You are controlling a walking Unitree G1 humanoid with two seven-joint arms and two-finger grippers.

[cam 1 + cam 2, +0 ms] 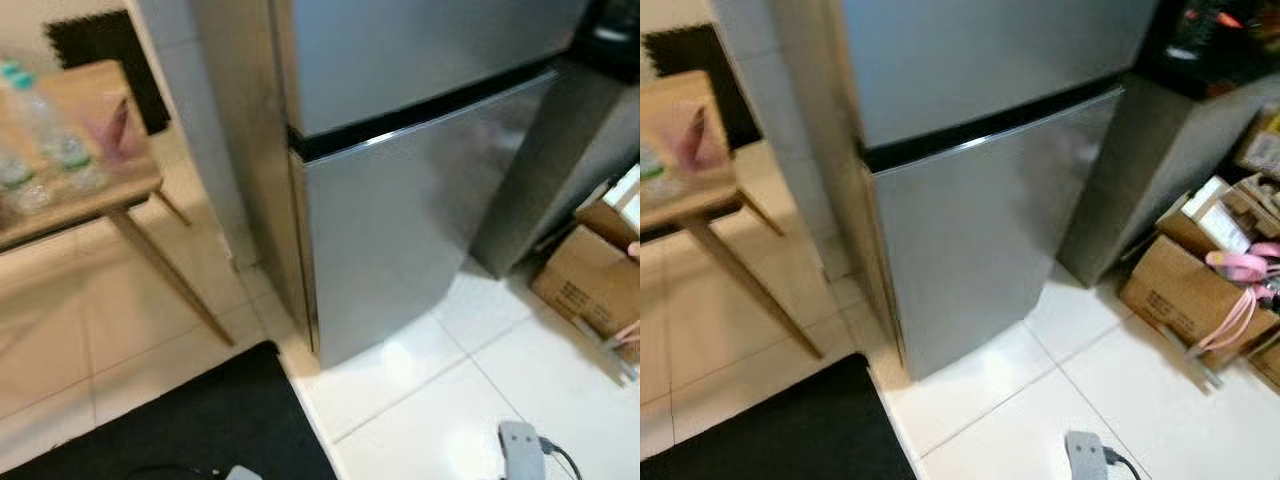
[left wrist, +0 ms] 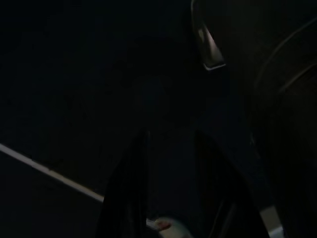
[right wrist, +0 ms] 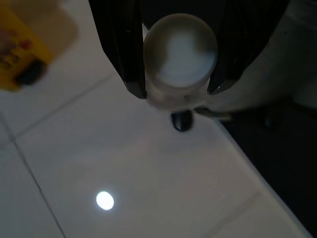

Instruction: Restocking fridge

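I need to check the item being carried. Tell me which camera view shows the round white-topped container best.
The right wrist view: the round white-topped container sits end-on between the right tool's black fingers. Both eye views face the closed silver fridge; the left wrist view is dark.

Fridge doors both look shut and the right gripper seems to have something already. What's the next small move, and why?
Probably raise the left gripper toward the fridge's lower door to pull it open. Both doors are closed, and the right gripper is shut on a round white-topped bottle above the white floor tiles.
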